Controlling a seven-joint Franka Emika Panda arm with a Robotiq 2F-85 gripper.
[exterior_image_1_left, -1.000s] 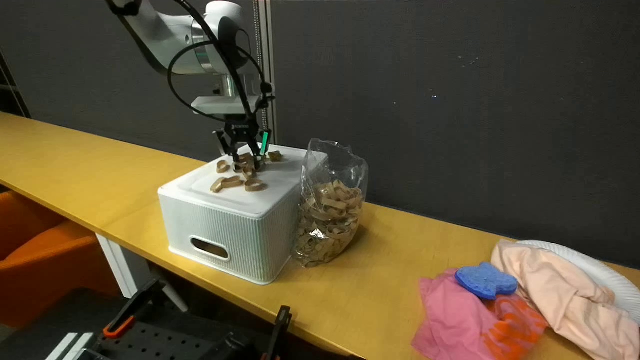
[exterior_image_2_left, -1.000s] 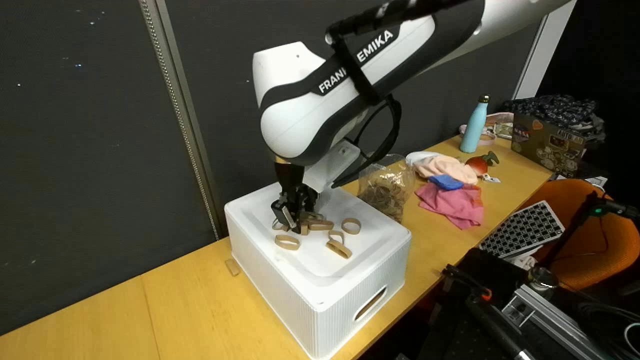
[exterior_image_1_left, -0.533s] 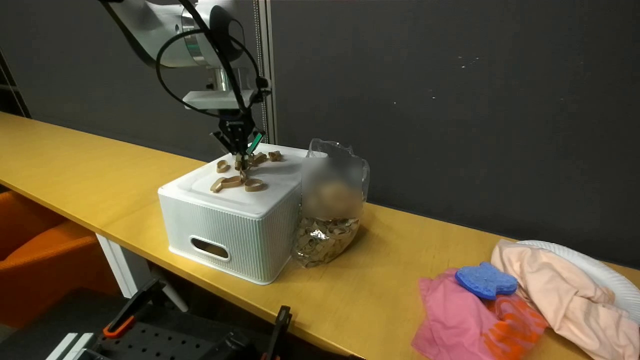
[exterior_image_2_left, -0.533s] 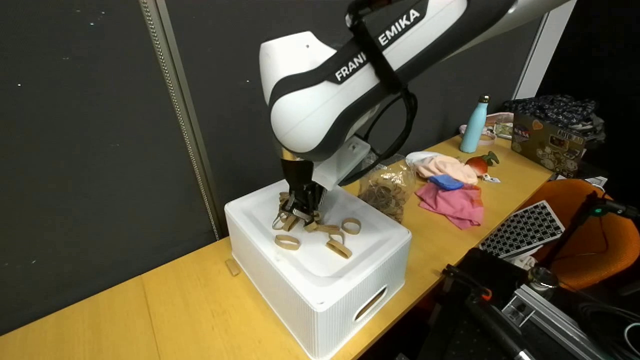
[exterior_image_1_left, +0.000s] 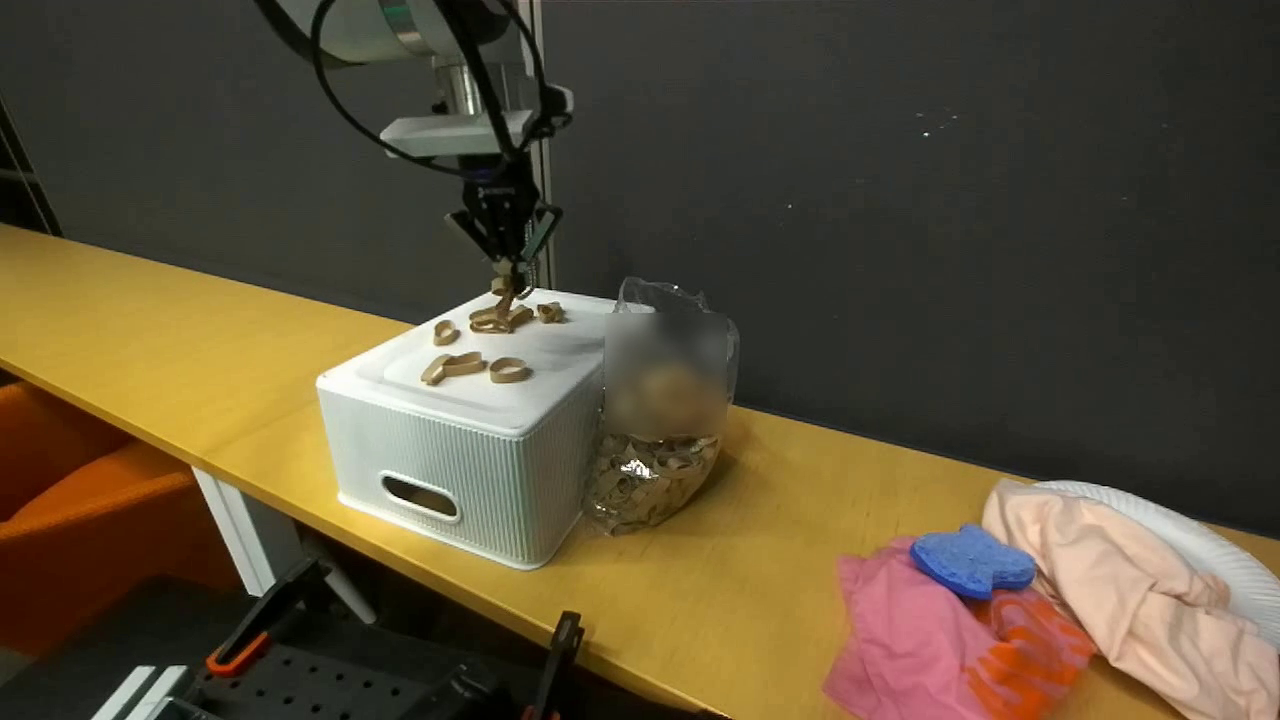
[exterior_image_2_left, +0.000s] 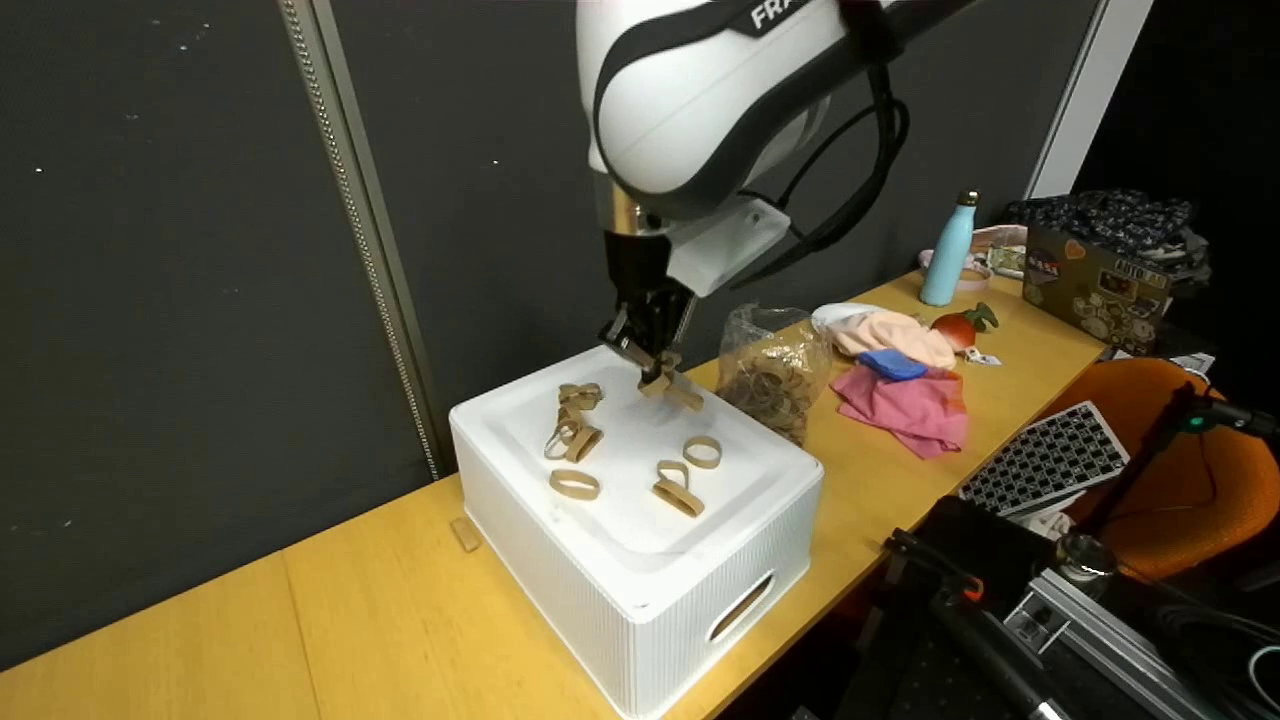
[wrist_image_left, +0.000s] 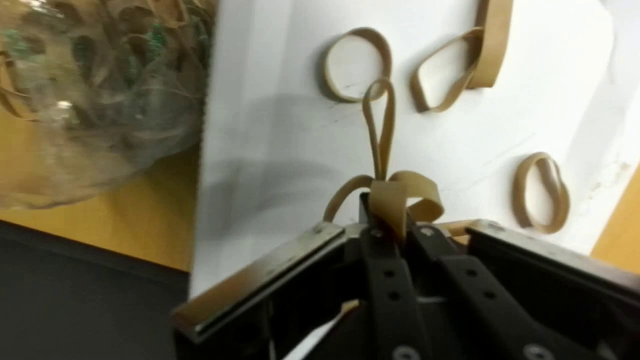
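Observation:
My gripper (exterior_image_1_left: 510, 276) is shut on a small bunch of tan rubber bands (exterior_image_2_left: 684, 394), raised above the lid of a white box (exterior_image_1_left: 430, 450). In the wrist view, band loops (wrist_image_left: 380, 135) stick out past the fingertips on several sides. One wide loop (wrist_image_left: 422, 192) curls beside the right finger. How many bands are pinched is hard to tell. On the lid lie more bands: a round one (exterior_image_2_left: 702, 452), a pair (exterior_image_2_left: 678, 495), another ring (exterior_image_2_left: 575, 485) and a small heap (exterior_image_2_left: 580, 440).
Beside the box stands a clear plastic bag (exterior_image_2_left: 770, 385) of rubber bands, partly blurred in an exterior view. Further along the table are a pink cloth (exterior_image_1_left: 910, 630), a blue sponge (exterior_image_1_left: 970, 562) and a peach cloth (exterior_image_1_left: 1120, 590). What looks like a stray band (exterior_image_2_left: 465, 534) lies beside the box.
The gripper closed on bands among the pile, then rose off the lid and moved toward the bag's side, carrying them. Other bands stayed on the lid.

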